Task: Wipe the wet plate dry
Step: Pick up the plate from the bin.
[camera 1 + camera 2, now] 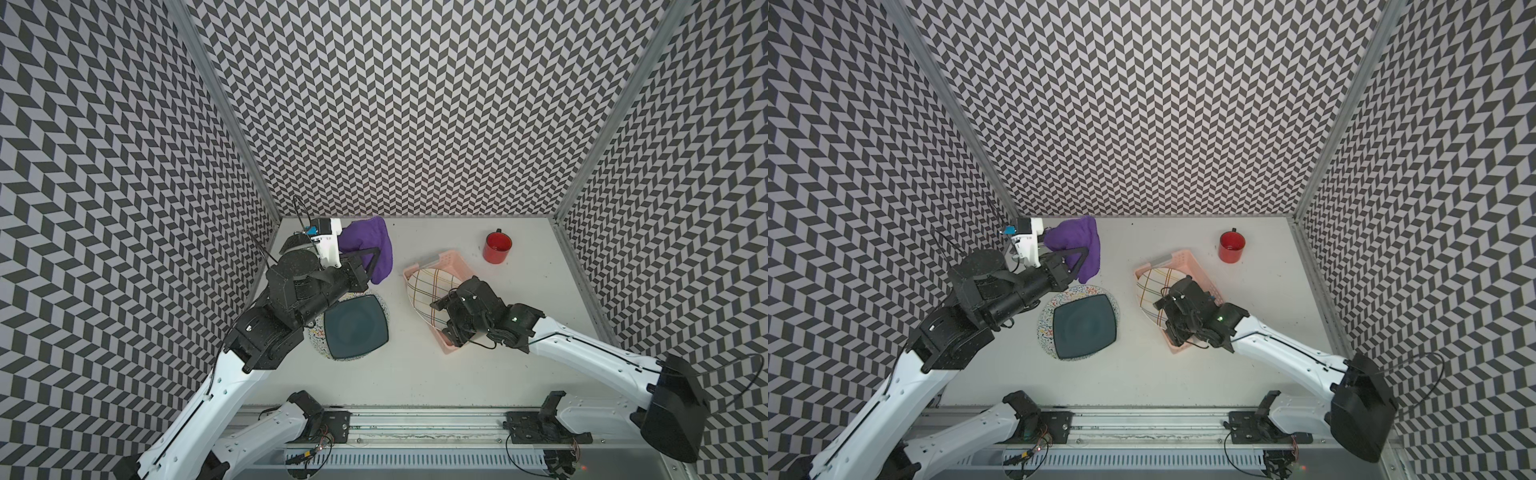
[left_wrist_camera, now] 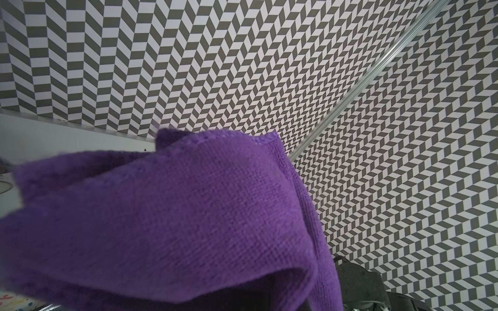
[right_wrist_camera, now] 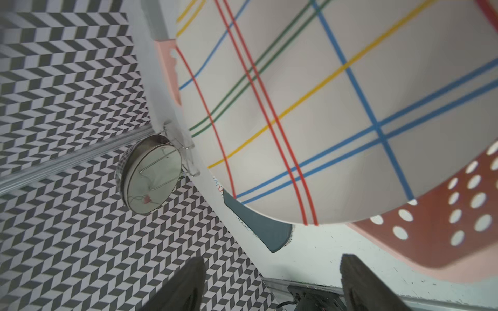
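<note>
- The left claw [image 1: 357, 259] is clenched on a purple woven cloth [image 1: 370, 245], held raised above the far left of the white bench [image 1: 415, 374]; in the left wrist view the cloth [image 2: 172, 215] drapes over the claw and fills much of the lower left of the picture. It looks kept up and ready as the wiping tool.
- The round white plate with coloured crossing stripes [image 1: 430, 286] leans tilted in a pink perforated plastic basket [image 1: 451, 259], probably propped there to drain, which would make it the wet plate.
- The right claw [image 3: 272, 282] is released, jaws standing wide with nothing between them. It sits at the near edge of the striped plate [image 3: 323, 107]; I cannot tell whether it touches the rim.
- A square dark teal plate [image 1: 356, 328] rests on a round speckled plate [image 1: 318, 332] under the left arm, seemingly a stack set apart.
- A red mug [image 1: 496, 247] stands at the far right, well apart from both claws.
- The cloth and the striped plate are well apart, so wiping is not yet under way.
</note>
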You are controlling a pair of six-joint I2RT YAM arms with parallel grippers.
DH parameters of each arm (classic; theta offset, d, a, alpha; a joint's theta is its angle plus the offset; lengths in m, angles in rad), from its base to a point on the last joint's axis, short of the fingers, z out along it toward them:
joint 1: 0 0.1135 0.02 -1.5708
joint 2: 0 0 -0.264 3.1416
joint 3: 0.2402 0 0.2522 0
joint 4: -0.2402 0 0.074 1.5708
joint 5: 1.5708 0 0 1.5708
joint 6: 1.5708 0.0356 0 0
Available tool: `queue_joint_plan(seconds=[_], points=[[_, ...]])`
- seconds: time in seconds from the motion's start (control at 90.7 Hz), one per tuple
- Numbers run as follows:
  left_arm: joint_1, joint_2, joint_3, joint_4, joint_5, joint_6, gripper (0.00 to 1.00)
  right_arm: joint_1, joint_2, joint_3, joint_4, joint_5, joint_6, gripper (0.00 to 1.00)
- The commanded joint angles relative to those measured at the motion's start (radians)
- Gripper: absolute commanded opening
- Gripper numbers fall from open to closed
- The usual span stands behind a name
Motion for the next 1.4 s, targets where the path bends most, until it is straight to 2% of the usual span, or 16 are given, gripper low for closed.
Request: queue_joint_plan(seconds=[0.0, 0.265, 0.64, 0.882, 1.037, 1.389], points=[[0.010, -0.016, -0.003, 0.043, 0.017, -0.001, 0.00, 0.001, 0.004, 0.003, 0.003, -0.025, 0.057, 0.89], [0.021, -0.018, 0.000, 0.030, 0.023, 0.010, 0.00, -0.029, 0.017, -0.046, 0.064, 0.025, 0.062, 0.90], [0.045, -0.012, 0.003, 0.030, 0.051, 0.019, 0.00, -0.059, 0.042, -0.084, 0.062, 0.004, 0.055, 0.94], [0.057, -0.012, -0.006, 0.038, 0.063, 0.013, 0.00, -0.057, -0.007, -0.072, -0.033, -0.016, 0.052, 0.94], [0.063, -0.010, -0.015, 0.054, 0.079, 0.002, 0.00, -0.058, -0.011, -0.122, 0.028, -0.027, 0.088, 0.95], [0.069, -0.015, -0.024, 0.055, 0.090, -0.018, 0.00, -0.074, 0.085, -0.148, 0.172, -0.037, 0.111, 0.94]])
